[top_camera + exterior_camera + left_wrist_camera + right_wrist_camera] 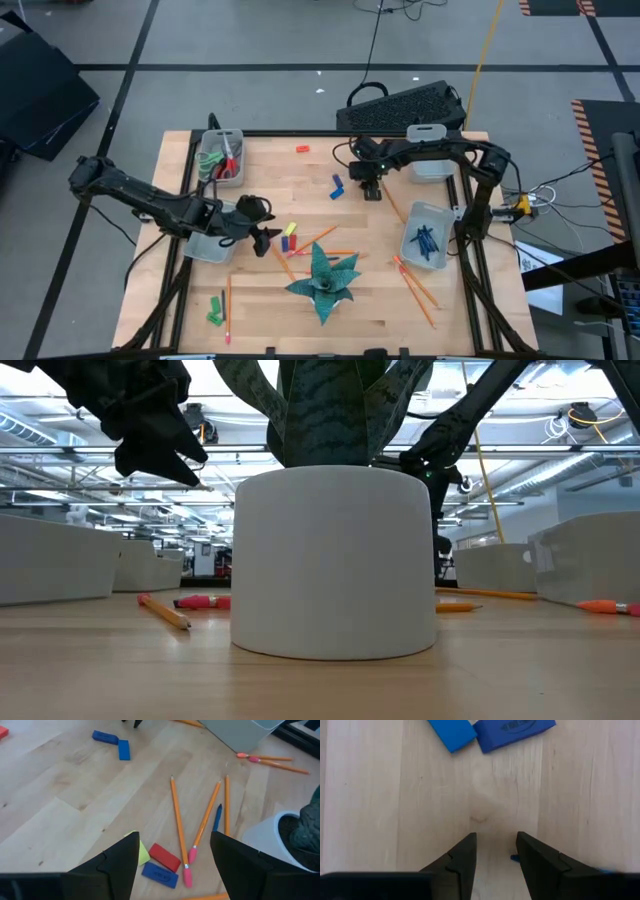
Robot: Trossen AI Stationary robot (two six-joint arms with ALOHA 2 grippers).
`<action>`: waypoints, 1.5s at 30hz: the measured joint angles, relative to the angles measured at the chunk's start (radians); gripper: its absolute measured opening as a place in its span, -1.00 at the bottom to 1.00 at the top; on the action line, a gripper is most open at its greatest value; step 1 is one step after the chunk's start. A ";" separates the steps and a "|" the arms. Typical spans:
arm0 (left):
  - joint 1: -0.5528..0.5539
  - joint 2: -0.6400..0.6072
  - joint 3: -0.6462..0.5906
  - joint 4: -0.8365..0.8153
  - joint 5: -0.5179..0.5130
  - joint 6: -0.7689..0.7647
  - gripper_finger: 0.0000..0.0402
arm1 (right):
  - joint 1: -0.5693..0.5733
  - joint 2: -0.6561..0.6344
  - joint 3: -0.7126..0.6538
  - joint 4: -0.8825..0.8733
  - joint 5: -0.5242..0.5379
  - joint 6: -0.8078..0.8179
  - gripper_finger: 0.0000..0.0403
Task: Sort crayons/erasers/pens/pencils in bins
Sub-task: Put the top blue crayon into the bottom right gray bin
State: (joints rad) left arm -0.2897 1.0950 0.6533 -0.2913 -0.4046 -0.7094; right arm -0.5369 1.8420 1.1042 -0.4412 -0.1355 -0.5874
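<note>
1. Hovering low over the wood, the right gripper (496, 865) has its fingers slightly parted, with bare table showing through the narrow gap. A sliver of dark blue, probably a pen (515, 858), peeks out beside one finger, though too little shows to be sure.
2. From above, the right gripper (372, 186) sits just to the right of the two blue erasers (337, 186), on the far side of the table.
3. To lift well, I would centre the fingers across the blue object before closing, since it now lies off to one side.
4. The bin of pens (426, 238) stands to the right of the plant, a short carry away.
5. The left gripper (172, 862) is spread wide, empty, over a cluster just left of the plant: red eraser (164, 857), blue eraser (159, 874), a yellow piece and several orange pencils (179, 832).
6. Its nearest bin (207, 244) lies beneath the left arm; the scissors bin (222, 158) stands farther back.
7. More pencils (415, 286) lie loose to the right of the plant.
</note>
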 joint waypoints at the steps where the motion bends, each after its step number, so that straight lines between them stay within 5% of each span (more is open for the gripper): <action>1: 0.000 0.000 0.000 0.007 -0.005 0.003 0.22 | 0.000 -0.001 0.000 0.000 0.002 -0.001 -0.34; 6: 0.000 0.000 0.000 0.012 -0.024 0.026 0.22 | -0.002 -0.079 -0.004 0.003 0.032 0.094 -0.33; 12: 0.038 0.000 0.000 0.052 -0.129 0.094 0.22 | -0.007 -0.194 -0.002 0.062 0.313 0.655 -0.25; 17: 0.160 0.000 0.001 0.250 -0.170 0.317 0.22 | -0.010 -0.194 -0.006 0.025 0.407 0.875 -0.22; 25: 0.411 -0.003 0.171 0.268 0.149 0.521 0.22 | -0.062 -0.122 -0.016 -0.019 0.386 1.029 -0.22; 32: 0.489 -0.003 0.322 0.154 0.313 0.323 0.22 | -0.101 -0.094 -0.016 -0.130 0.360 1.139 -0.28; 38: 0.486 -0.003 0.398 0.181 0.330 0.210 0.22 | -0.096 -0.084 -0.015 -0.095 0.341 1.250 -0.29; 45: 0.492 -0.003 0.466 0.172 0.343 0.253 0.22 | -0.087 -0.084 -0.015 -0.152 0.344 1.425 -0.29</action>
State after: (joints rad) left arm 0.2019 1.0924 1.1196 -0.1188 -0.0619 -0.4563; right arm -0.6241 1.7584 1.0889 -0.5928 0.2084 0.8376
